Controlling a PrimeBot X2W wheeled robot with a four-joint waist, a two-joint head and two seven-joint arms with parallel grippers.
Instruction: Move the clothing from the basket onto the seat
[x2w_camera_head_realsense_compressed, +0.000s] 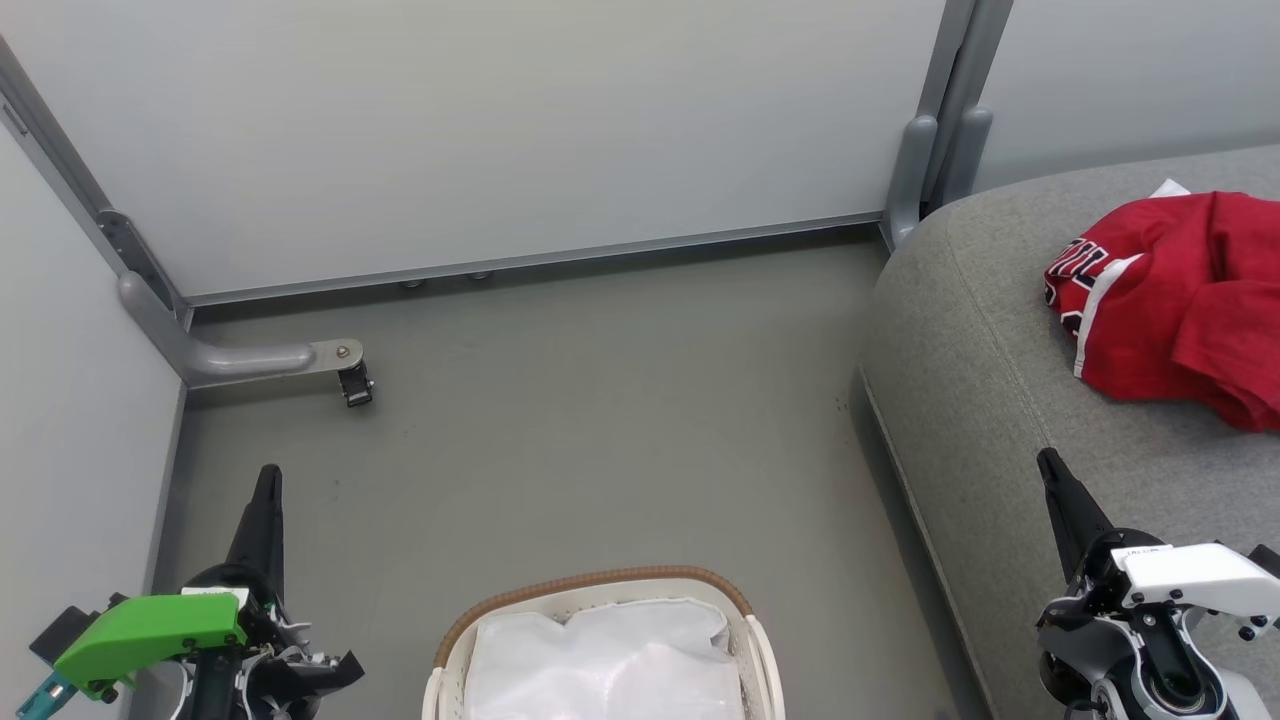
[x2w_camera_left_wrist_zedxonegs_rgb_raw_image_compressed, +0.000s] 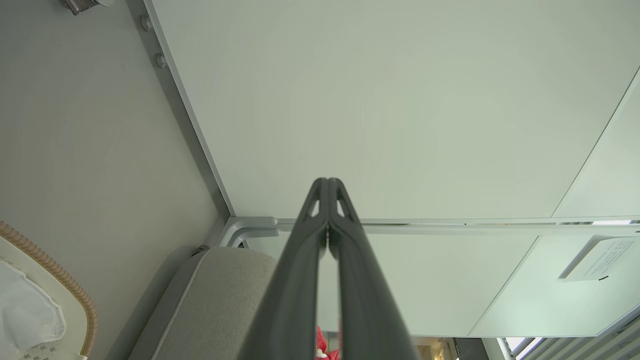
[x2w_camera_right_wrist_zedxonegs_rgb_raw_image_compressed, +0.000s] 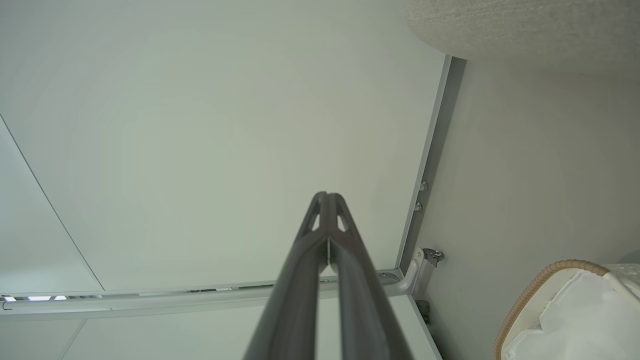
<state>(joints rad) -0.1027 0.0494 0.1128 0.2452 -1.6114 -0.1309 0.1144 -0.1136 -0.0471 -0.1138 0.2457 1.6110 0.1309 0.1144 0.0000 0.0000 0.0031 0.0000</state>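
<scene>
On the seat (x2w_camera_head_realsense_compressed: 980, 400), off to the robot's right, the clothing (x2w_camera_head_realsense_compressed: 1180, 300) is lying in a crumpled red heap. White stripe trim and dark lettering are showing at its left end, while its right side is running out of the head view, so I cannot judge its long axis. The basket (x2w_camera_head_realsense_compressed: 590, 583) is sitting on the floor (x2w_camera_head_realsense_compressed: 600, 400) between the two arms, showing nothing but its white liner (x2w_camera_head_realsense_compressed: 600, 660); whether anything is hiding beneath that cloth I cannot tell. The left tool (x2w_camera_head_realsense_compressed: 268, 478) and the right tool (x2w_camera_head_realsense_compressed: 1048, 462) are both pointing away from the robot, fingers pressed together and gripping nothing. The heap is lying ahead and to the right of the right tool, apart from it, making the right arm much the nearer; the left one is hanging beyond the basket's other side. Judging by this, the transfer is looking unfinished, and the clothing is calling for another reach.
</scene>
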